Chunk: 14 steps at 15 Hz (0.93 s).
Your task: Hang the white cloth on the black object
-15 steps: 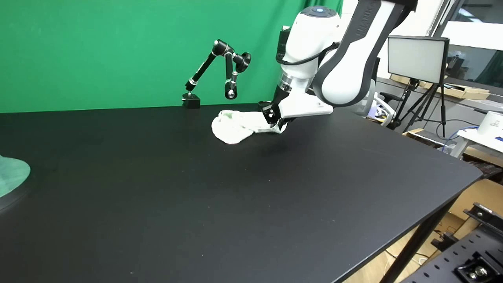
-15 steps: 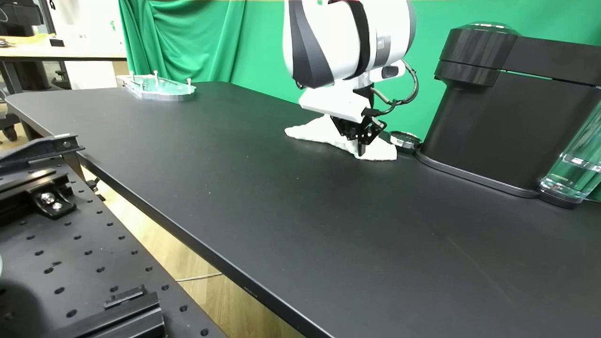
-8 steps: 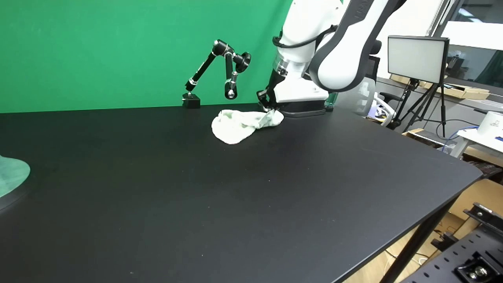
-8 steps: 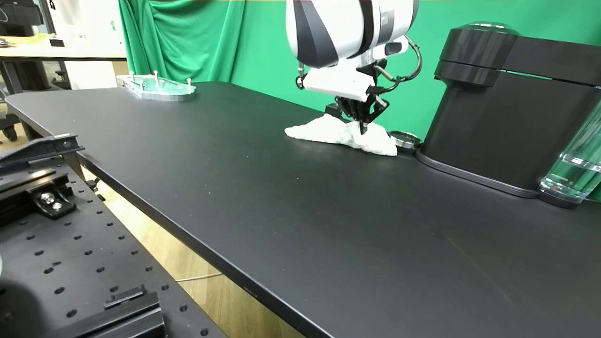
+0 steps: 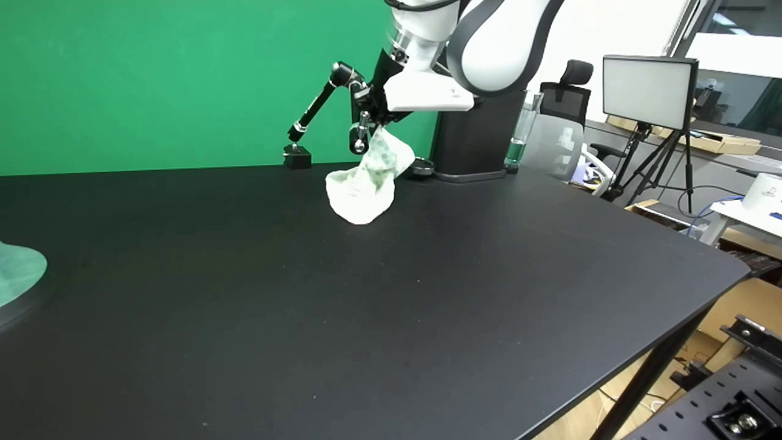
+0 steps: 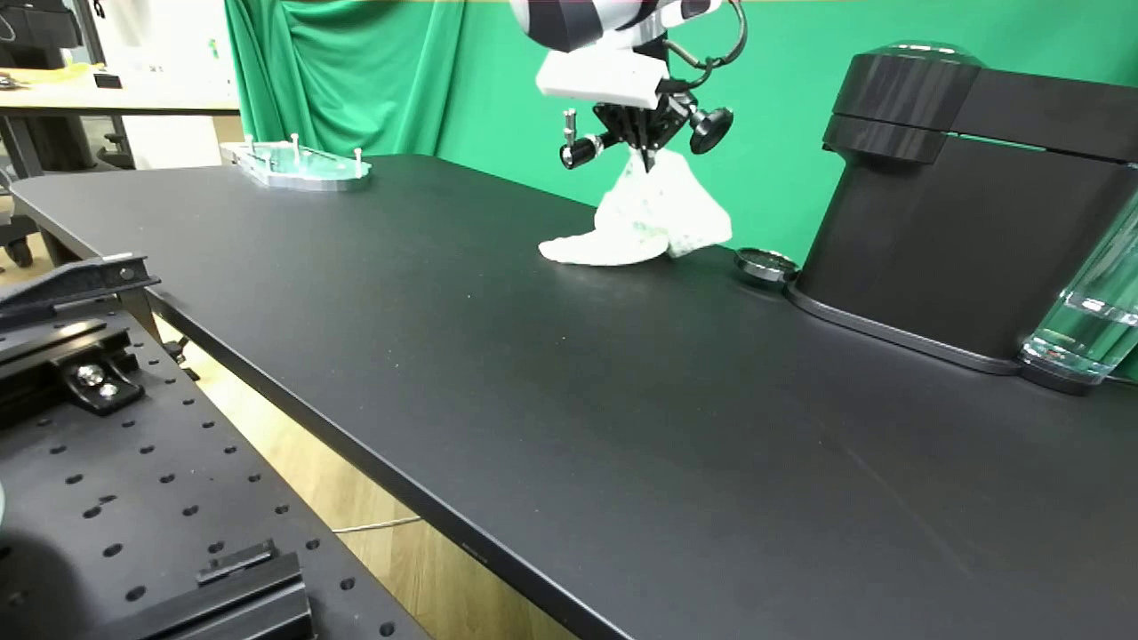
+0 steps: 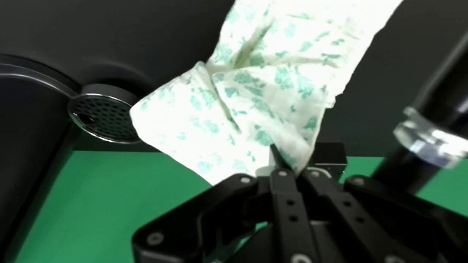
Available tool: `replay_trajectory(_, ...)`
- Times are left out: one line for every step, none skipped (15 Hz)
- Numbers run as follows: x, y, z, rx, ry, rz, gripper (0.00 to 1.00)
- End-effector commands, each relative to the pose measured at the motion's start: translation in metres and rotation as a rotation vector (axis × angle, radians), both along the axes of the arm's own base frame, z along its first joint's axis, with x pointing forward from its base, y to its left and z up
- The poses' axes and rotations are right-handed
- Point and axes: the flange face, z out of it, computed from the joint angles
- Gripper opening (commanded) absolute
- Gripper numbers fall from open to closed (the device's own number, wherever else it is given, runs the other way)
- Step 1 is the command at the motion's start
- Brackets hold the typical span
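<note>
Your tool (image 6: 647, 158) is clenched on the upper end of the white cloth (image 5: 366, 186), which slants down from it; the lower end lies on the bench (image 5: 366, 318). In an exterior view, you see the black jointed stand (image 5: 316, 109) toward eleven o'clock from the cloth, before the green backdrop (image 5: 153, 79); whether your tool touches the stand cannot be told. In an exterior view, the bulky black machine (image 6: 942, 231) stands upright at three o'clock from the cloth. In your wrist view, a round grille (image 7: 106, 118) lies at nine o'clock from the green-patterned cloth.
</note>
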Motion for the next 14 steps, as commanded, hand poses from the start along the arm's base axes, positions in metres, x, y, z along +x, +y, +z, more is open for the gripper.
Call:
replay_trajectory(-0.003,0.033,0.024,0.023,-0.042,0.065,0.00)
replay_trajectory(-0.003,0.035,0.028,0.020,-0.046,0.068,0.00)
replay_trajectory(-0.003,0.038,0.032,0.019,-0.053,0.071,0.00)
replay_trajectory(-0.004,0.041,0.038,0.022,-0.063,0.079,0.00)
replay_trajectory(-0.004,0.044,0.041,0.016,-0.064,0.078,0.00)
replay_trajectory(-0.005,0.045,0.042,0.012,-0.064,0.074,0.00)
replay_trajectory(-0.005,0.044,0.045,0.005,-0.065,0.069,0.00)
replay_trajectory(-0.007,0.045,0.048,0.000,-0.065,0.068,0.00)
replay_trajectory(-0.008,0.046,0.051,-0.004,-0.069,0.067,0.00)
replay_trajectory(-0.010,0.046,0.054,-0.009,-0.072,0.066,0.00)
replay_trajectory(-0.011,0.044,0.060,-0.018,-0.080,0.059,0.00)
replay_trajectory(-0.014,0.041,0.064,-0.029,-0.080,0.050,0.00)
replay_trajectory(-0.015,0.035,0.070,-0.040,-0.085,0.032,0.00)
replay_trajectory(-0.017,0.031,0.077,-0.047,-0.091,0.018,0.00)
